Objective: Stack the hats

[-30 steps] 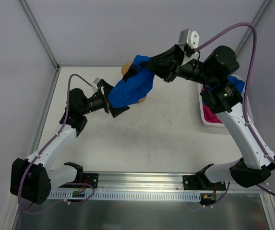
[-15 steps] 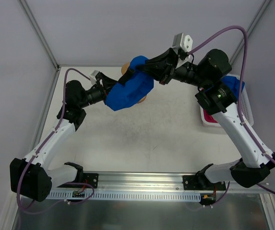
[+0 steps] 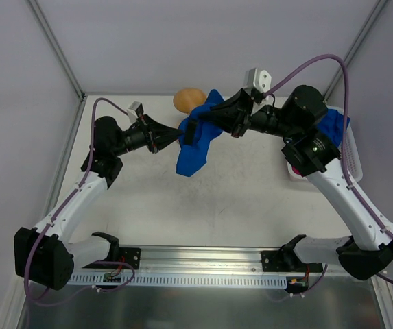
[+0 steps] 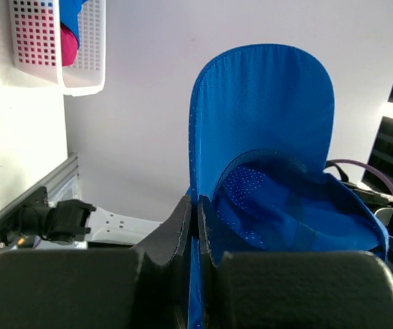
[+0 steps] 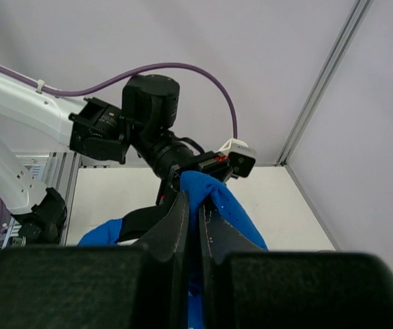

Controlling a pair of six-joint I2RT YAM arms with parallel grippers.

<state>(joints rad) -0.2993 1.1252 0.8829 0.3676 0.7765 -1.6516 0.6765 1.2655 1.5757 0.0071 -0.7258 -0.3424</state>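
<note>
Blue hat (image 3: 195,152) hangs btwn L claw (image 3: 179,136) & R claw (image 3: 188,129), both pinching it.

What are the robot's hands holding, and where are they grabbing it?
Both pinch the blue cap. The left hand grips its edge beside the brim. The right hand grips bunched fabric, but the exact part is unclear.
</note>
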